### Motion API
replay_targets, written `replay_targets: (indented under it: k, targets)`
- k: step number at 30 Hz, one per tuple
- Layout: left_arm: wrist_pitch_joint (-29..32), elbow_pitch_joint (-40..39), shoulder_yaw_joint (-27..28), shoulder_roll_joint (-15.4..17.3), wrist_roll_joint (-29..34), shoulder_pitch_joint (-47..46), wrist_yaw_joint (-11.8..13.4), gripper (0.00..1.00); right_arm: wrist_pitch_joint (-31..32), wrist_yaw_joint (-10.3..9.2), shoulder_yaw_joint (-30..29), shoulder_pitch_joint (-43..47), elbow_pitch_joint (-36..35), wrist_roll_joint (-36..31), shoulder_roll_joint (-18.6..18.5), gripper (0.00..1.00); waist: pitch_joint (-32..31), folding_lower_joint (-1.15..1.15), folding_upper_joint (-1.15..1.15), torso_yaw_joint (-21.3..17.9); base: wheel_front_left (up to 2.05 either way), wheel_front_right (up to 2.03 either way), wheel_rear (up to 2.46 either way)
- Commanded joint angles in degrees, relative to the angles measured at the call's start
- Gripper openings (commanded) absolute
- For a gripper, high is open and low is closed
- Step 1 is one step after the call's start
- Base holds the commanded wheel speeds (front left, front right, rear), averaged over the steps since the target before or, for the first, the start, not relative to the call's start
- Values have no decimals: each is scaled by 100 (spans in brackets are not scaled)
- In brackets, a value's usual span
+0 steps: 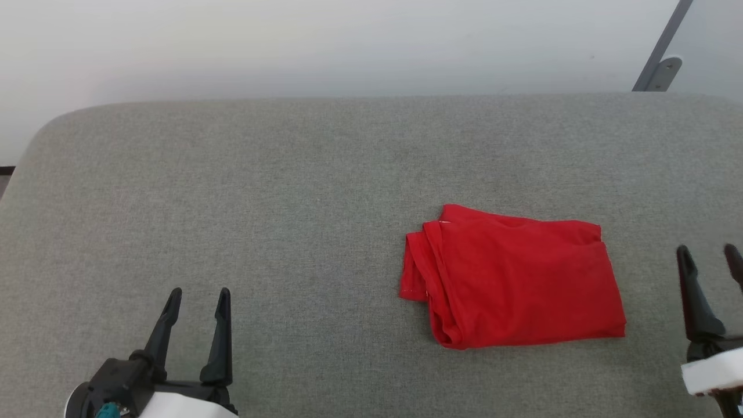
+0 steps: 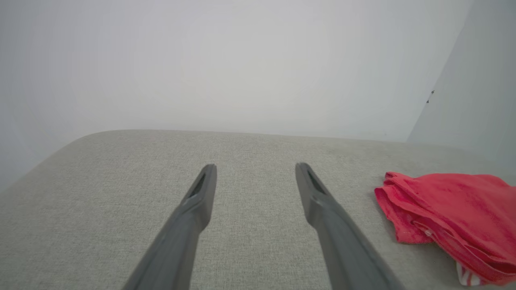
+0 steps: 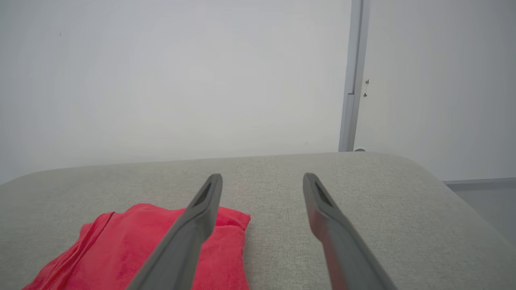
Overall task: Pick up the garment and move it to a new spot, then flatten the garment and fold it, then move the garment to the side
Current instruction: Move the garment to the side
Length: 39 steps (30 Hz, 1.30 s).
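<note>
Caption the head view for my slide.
Folded bright red fabric garment on a grey cushioned surface, open left tool and open right tool both apart from it.

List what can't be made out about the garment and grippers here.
Head view: inner layers of the garment, under its folded top.
Head view: the right gripper, cut by the right edge.
Left wrist view: the garment's rest, cut by right and bottom edges.
Right wrist view: garment partly behind a finger.
</note>
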Motion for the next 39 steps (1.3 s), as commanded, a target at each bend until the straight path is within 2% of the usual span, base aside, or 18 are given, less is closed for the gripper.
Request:
replay_targets:
  k: [1, 10, 19, 23, 28, 29, 36, 39]
  targets:
    - [-31, -74, 14, -11, 65, 65, -11, 100, 3, -3, -97, 110, -102, -27, 42, 100, 30, 0, 0, 19, 0, 0, 0]
    - [-30, -250, 31, -55, 179, 227, -11, 100, 249, -3, -539, 488, -560, -95, 302, 100, 78, 0, 0, 67, 0, 0, 0]
    - [-31, -231, -18, -46, 146, 80, -11, 100, 789, -3, -380, 274, -594, -14, 219, 100, 160, 0, 0, 89, 0, 0, 0]
    - [-30, -177, -109, -119, 78, -64, -11, 100, 1489, -3, -19, -69, -419, 18, -127, 100, 348, 0, 0, 177, 0, 0, 0]
    - [-30, -156, -258, -209, 66, -294, -11, 100, 2542, -3, 333, -484, -392, 183, -730, 100, 715, 0, 0, 344, 0, 0, 0]
    - [-30, -156, -258, -209, 66, -294, -11, 100, 2542, -3, 333, -484, -392, 183, -730, 100, 715, 0, 0, 344, 0, 0, 0]
    - [-31, -115, -433, -304, 42, -645, -11, 100, 4580, -3, 835, -905, -597, 990, -1594, 100, 1158, 0, 0, 580, 0, 0, 0]
    - [-31, -86, -550, -335, 27, -793, -11, 100, 5178, -3, 1013, -1072, -735, 1243, -1877, 100, 1327, 0, 0, 675, 0, 0, 0]
